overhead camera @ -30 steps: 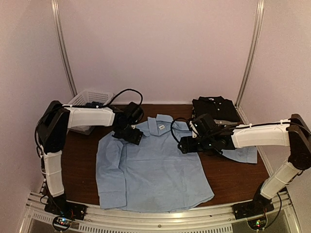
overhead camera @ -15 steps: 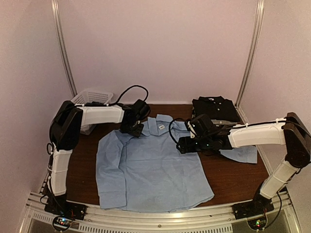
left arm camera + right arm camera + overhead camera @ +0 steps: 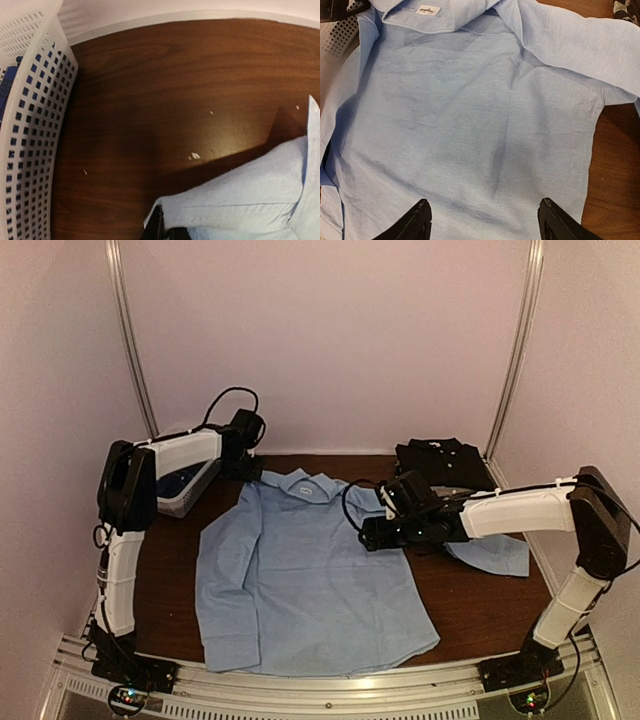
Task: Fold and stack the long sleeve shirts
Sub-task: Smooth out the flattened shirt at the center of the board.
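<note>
A light blue long sleeve shirt point(image 3: 310, 580) lies spread back-up on the brown table point(image 3: 480, 610), collar toward the far edge. My left gripper point(image 3: 247, 466) is at the shirt's far left shoulder, next to the basket, shut on a fold of that cloth point(image 3: 235, 200); only the dark fingertips point(image 3: 159, 227) show under the fabric. My right gripper point(image 3: 370, 536) hovers open over the shirt's right chest, fingers point(image 3: 422, 217) wide apart above the blue cloth point(image 3: 485, 110). A folded black shirt point(image 3: 443, 462) rests at the far right corner.
A white mesh basket point(image 3: 185, 480) stands at the far left with something dark blue inside; its wall point(image 3: 30, 130) is close beside my left gripper. The shirt's right sleeve point(image 3: 495, 555) lies under my right arm. The back wall is close behind.
My left gripper has shut on the shirt's left shoulder and pulled it toward the far left, stretching the collar area back. The right arm has barely shifted.
</note>
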